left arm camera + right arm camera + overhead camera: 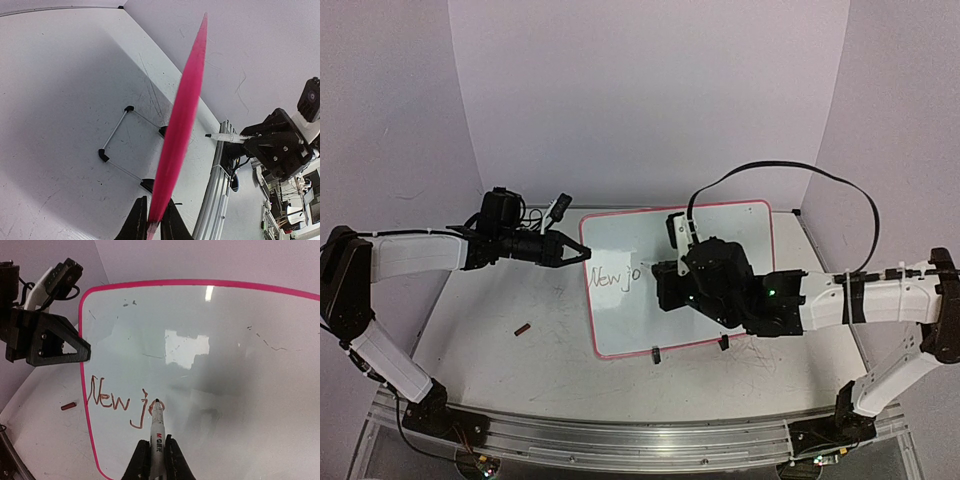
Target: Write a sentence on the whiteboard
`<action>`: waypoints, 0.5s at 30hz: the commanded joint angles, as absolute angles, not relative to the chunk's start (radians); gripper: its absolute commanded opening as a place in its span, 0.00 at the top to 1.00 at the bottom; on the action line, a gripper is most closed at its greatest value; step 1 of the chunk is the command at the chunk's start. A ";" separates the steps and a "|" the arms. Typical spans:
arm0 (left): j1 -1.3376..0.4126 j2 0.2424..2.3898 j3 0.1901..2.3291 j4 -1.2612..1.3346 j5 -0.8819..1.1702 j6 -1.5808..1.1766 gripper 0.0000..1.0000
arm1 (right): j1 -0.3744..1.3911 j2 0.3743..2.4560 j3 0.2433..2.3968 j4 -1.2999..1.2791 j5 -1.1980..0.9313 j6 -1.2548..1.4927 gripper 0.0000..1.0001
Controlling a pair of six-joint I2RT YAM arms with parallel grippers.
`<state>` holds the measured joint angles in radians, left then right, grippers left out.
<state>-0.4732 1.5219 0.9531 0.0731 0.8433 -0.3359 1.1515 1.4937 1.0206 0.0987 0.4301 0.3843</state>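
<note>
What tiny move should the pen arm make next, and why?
Probably a small stroke of the marker tip just right of the "o": the sentence reads only "New jo", and the right gripper is shut on the marker, its tip touching the whiteboard.

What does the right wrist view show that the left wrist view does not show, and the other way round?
Only the right wrist view: the sentence, reading "New jo", the marker tip touching the whiteboard face, and a small red piece beside the board. Only the left wrist view: a wire frame with black corners, and the board's pink rim edge-on between the fingers of the left gripper. Both: the marker held in the right gripper, and the pink rim.
</note>
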 commanded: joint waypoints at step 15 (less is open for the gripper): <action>-0.486 1.513 0.958 0.088 0.866 -0.328 0.91 | 1.145 1.551 1.044 0.147 0.480 0.367 1.00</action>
<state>-0.4732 1.5219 0.9531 0.0731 0.8433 -0.3359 1.1458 1.5459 1.0206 0.1184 0.4381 0.3702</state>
